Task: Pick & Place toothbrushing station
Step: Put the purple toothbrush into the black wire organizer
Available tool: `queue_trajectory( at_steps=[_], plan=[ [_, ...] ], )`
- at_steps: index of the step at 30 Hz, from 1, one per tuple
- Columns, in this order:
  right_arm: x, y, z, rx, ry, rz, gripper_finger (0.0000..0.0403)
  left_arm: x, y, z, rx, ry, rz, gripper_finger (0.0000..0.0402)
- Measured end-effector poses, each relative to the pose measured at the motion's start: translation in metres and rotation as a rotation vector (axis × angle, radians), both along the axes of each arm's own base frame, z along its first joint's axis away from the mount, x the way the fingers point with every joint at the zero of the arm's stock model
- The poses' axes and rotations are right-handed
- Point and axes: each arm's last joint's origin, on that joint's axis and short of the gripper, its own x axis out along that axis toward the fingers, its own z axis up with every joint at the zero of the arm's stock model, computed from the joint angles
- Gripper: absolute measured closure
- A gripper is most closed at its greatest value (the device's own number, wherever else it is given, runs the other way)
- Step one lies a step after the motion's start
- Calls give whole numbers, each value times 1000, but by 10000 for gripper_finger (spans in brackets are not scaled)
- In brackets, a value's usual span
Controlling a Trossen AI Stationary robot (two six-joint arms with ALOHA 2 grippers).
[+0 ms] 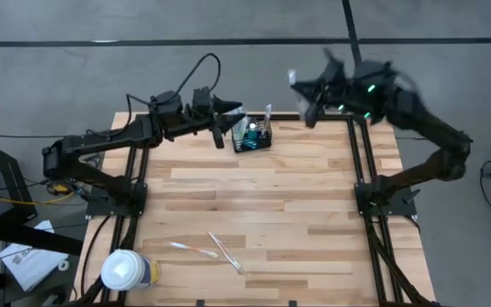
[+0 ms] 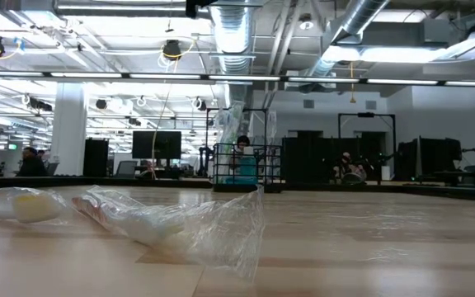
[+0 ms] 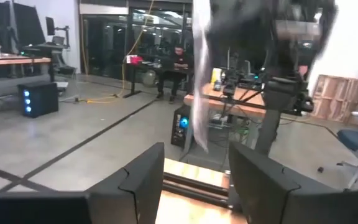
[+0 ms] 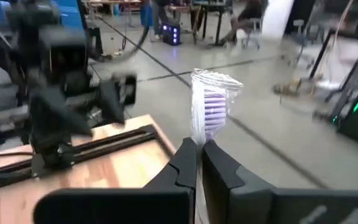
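1 wrapped toothbrush (image 4: 207,112) pinched in right gripper (image 4: 199,155) — left gripper (image 3: 194,180) (spread) beside basket (image 1: 253,136)

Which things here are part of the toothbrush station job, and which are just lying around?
Job: wire-mesh basket; wrapped toothbrush gripped by the right tool; two wrapped toothbrushes on the table; left tool beside the basket.
Lying about: white-lidded cup.

Basket (image 1: 252,136) at table's (image 1: 314,205) far edge; two wrapped toothbrushes (image 1: 207,250) near front, cup (image 1: 128,271) left.
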Motion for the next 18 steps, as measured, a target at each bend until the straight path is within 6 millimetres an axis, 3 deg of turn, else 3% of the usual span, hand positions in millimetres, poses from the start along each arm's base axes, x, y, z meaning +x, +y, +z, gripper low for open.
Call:
queue_trajectory(
  at_steps=[5, 8, 12, 15, 18],
  plan=[
    [10, 3, -79, 140, -139, -14, 403, -5, 13, 1, 2, -3, -6, 239],
    [13, 1, -119, 139, -228, -53, 403, -8, 20, 1, -2, 0, -8, 242],
    [15, -15, -146, 90, -283, -172, 403, -12, 30, 0, -4, 10, -10, 243],
    [24, -34, -171, 88, -230, -235, 403, -16, 37, -2, -11, 29, 4, 241],
    [37, -49, -190, 84, -258, -209, 403, -19, 44, -3, -13, 33, 10, 242]
  ],
)
